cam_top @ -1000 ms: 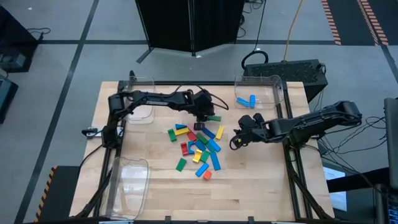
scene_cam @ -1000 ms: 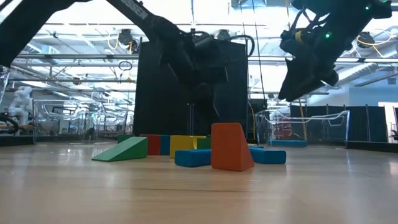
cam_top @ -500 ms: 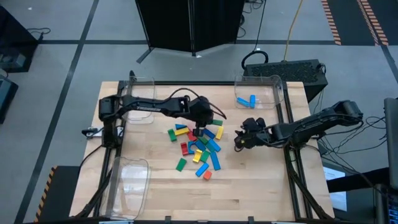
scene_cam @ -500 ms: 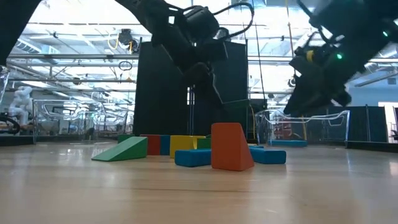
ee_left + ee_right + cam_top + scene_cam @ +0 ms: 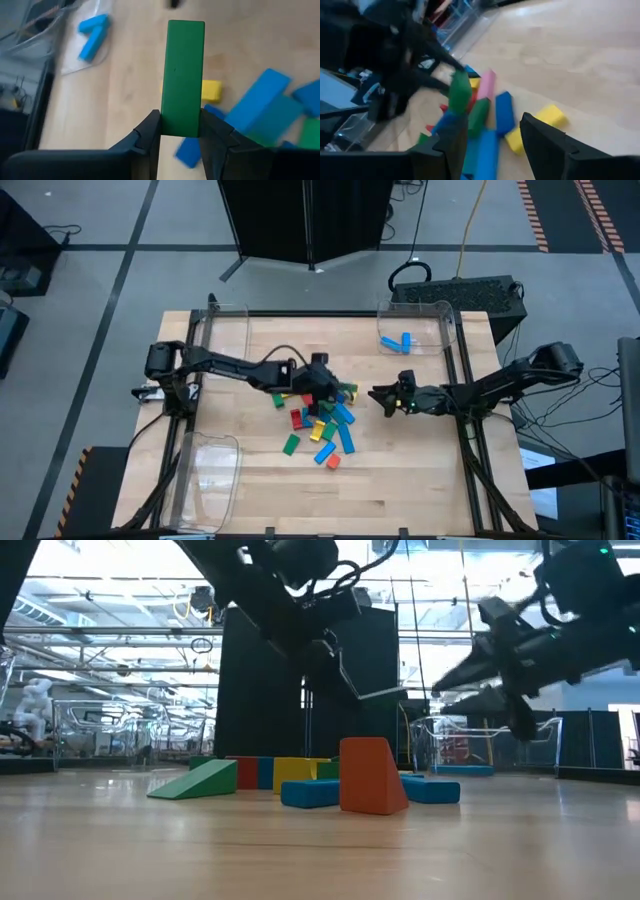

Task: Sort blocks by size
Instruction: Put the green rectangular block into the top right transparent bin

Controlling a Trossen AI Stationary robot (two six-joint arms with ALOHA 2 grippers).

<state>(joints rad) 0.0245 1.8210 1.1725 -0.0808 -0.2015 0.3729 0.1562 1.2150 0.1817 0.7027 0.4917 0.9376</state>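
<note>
Coloured blocks lie in a loose heap at mid-table; an orange one stands nearest the low camera. My left gripper hovers over the heap's far side, shut on a long green block, which also shows in the right wrist view. My right gripper is open just right of the heap. It points toward the heap with nothing between its fingers. My left gripper pinches the green block's two long sides at its near end between its two fingers. The fingers slant down from the table's left and lie along the block, which juts out beyond them. The block hangs clear above the heap.
A clear bin at the far right holds two blue blocks. Other clear bins stand at the far left and near left. Bare wood lies near the front edge and right of the heap.
My left gripper has carried the green block toward the table's near edge and slightly up, over the heap, staying shut on it. My right gripper has sunk and tipped from pointing down to nearly level, facing the heap.
</note>
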